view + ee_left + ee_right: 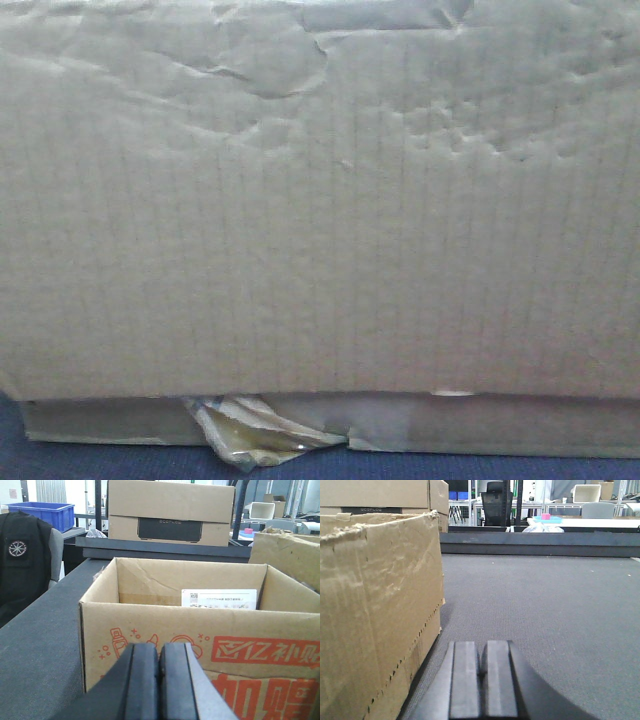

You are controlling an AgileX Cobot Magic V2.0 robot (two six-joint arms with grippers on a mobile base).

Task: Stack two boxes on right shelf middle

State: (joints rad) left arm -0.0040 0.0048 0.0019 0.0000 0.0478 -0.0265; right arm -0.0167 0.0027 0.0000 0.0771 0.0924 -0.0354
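Observation:
A plain brown cardboard box point(320, 200) with a dented, wrinkly face fills the front view; a yellowish tape scrap point(265, 435) hangs at its lower edge. My left gripper point(159, 652) is shut and empty, just in front of an open-topped box with red print point(200, 630). Beside that one, at the right, stands another plain box point(290, 555). My right gripper point(481, 655) is shut on nothing, low over the grey surface point(545, 610), with a torn-edged plain box point(375, 610) close on its left. The shelf is out of view.
A blue bin point(42, 512) and a carton with a black label point(170, 512) stand behind a dark ledge point(165, 550). A black jacket on a chair point(22, 560) is at the left. White tables point(580, 522) lie far back.

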